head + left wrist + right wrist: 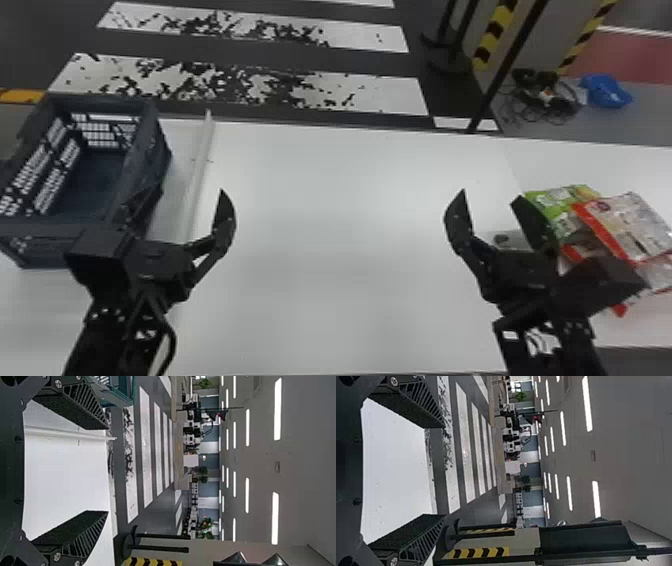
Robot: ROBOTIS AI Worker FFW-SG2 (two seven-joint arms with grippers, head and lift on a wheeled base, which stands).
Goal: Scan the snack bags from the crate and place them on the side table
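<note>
Head view — left gripper (191,192), right gripper (490,195) — splayed.

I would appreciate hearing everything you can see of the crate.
The crate is dark blue-grey, seemingly plastic, open-topped, with grid-like slots in its walls. It stands upright on a white surface, left of a pale strip. What shows of its inside is bare. The left pincer partly overlaps it in the head view; I cannot tell whether they touch.

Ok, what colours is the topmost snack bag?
The topmost snack bag is mostly whitish with a red edge, clearest in the head view.
</note>
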